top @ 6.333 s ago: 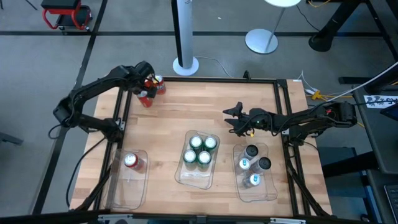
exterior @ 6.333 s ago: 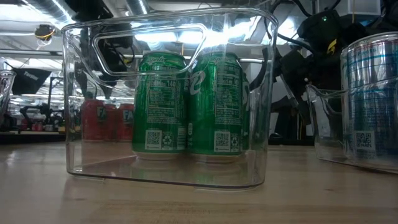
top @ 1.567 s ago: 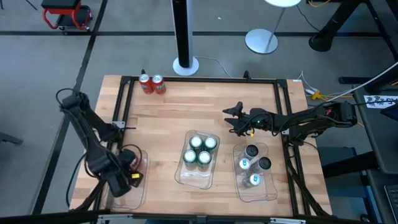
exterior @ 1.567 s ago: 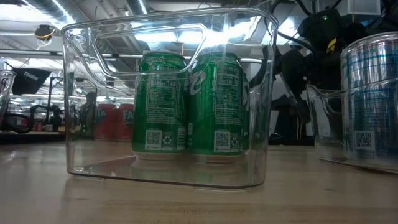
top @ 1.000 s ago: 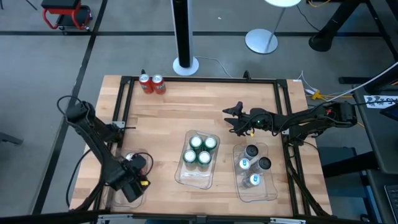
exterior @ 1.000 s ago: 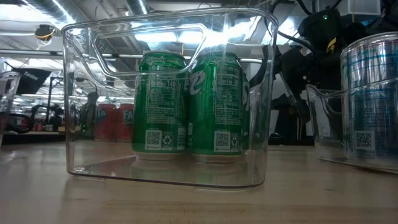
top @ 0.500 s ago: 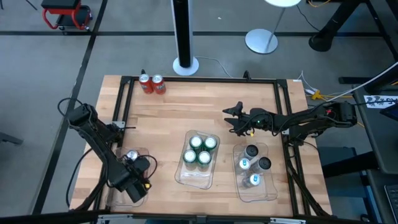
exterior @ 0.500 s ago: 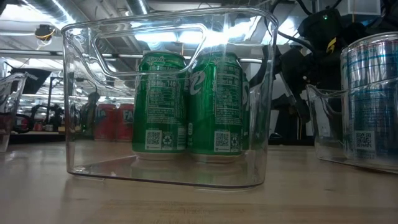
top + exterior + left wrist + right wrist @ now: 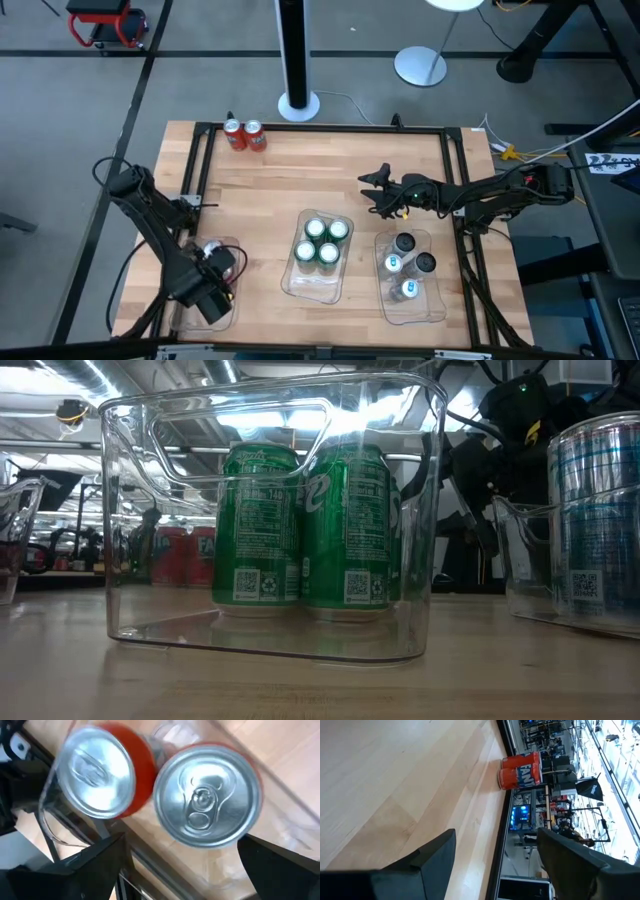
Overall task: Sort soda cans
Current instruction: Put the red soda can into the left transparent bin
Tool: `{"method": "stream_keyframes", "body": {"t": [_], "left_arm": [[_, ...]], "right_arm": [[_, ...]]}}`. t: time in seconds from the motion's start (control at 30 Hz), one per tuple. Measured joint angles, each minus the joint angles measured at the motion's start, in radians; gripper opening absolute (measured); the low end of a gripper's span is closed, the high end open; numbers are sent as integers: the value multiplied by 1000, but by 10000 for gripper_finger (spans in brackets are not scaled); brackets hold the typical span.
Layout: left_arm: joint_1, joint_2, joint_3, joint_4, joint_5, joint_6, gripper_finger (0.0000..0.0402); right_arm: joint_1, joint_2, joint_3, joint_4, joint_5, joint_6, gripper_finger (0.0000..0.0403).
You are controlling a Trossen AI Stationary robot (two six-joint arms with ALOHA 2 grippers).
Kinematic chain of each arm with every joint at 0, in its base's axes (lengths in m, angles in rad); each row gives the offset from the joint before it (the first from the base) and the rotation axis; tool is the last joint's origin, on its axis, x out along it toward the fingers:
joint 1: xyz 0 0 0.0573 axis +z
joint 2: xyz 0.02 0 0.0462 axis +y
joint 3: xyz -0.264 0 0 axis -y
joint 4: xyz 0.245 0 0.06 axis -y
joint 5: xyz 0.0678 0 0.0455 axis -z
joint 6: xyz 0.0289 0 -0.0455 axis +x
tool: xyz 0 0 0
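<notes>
Hovering over your clear plastic left tray (image 9: pixel 228 312), your left gripper (image 9: pixel 213 276) stands spread, two upright red metal cans (image 9: pixel 207 795) directly beneath; remaining red cans (image 9: pixel 243 135) lie far ahead.

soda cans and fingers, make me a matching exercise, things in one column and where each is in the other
Things:
1. green cans
2. silver-grey cans
3. two red cans outside any tray
4. left gripper

Places:
a. far left corner of the table
b. middle tray
c. over the left tray, fingers apart above two red cans
d. right tray

Pairs: 1-b, 2-d, 3-a, 4-c
</notes>
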Motion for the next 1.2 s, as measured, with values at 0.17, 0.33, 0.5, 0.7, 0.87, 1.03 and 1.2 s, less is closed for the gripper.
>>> {"method": "stream_keyframes", "body": {"t": [0.17, 0.33, 0.5, 0.7, 0.87, 1.03, 1.2], "left_arm": [[12, -17, 66, -28, -37, 5, 368], [13, -36, 82, -31, -67, -2, 368], [12, -75, 82, -85, -74, -87, 368], [-15, -149, 75, -118, -108, -236, 368], [-34, -183, 32, -119, -147, -320, 368], [-39, -183, -16, -97, -143, -318, 368], [13, -192, -22, -80, -210, -290, 368]], "right_arm": [[0, 0, 0, -6, 0, 0, 278], [0, 0, 0, -8, -11, 2, 278], [0, 0, 0, -8, -13, 3, 278], [0, 0, 0, -9, -14, 3, 278], [0, 0, 0, -16, -16, 3, 278], [0, 0, 0, -24, -17, 4, 278], [0, 0, 0, -18, -17, 5, 278]]}}
